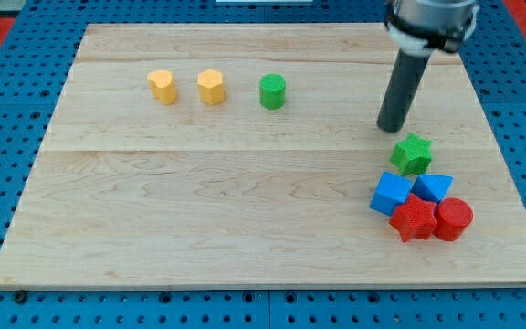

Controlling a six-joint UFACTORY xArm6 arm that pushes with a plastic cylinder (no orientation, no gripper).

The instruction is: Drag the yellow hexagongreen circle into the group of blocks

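Jaws are absent, so nothing is held: my tip [391,127] rests just behind the green star block [413,153] heading the right-hand cluster, well apart from the green wooden cylinder [272,91] and yellow hexagonal block [211,87], both unmoved near the view's top.

Dark rod upright at view's upper right, my tip [391,128] on board.

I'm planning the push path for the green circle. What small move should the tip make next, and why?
Probably slide my tip toward the view's left, passing above the green circle to its far side. The tip now sits beside the green star, on the group's side, so it can't yet push the circle rightward.
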